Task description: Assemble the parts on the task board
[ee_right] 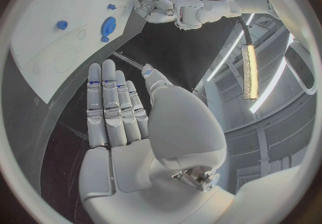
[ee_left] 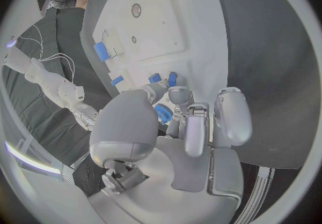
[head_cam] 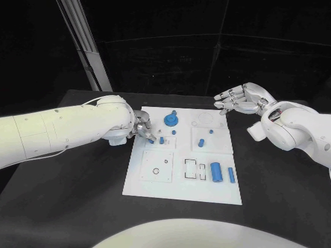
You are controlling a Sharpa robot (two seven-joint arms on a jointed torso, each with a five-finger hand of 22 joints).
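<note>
Left hand point(head_cam: 141, 127) sits at the task board's point(head_cam: 182, 191) left edge, fingers pinching a small blue peg point(head_cam: 150, 139); I judge insertion is underway, needing it lined up over its hole. Right hand point(head_cam: 242, 99) hovers open, empty, off the far right corner. Blue gear point(head_cam: 171, 121) and another peg point(head_cam: 162, 139) crowd close by on the desk's board.

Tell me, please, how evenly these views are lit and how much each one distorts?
Head view: the task board is bright on a dark table, its edges straight. Left wrist view: fisheye bends the board's edges. Right wrist view: glare from a ceiling light strip, with the right hand evenly lit.
</note>
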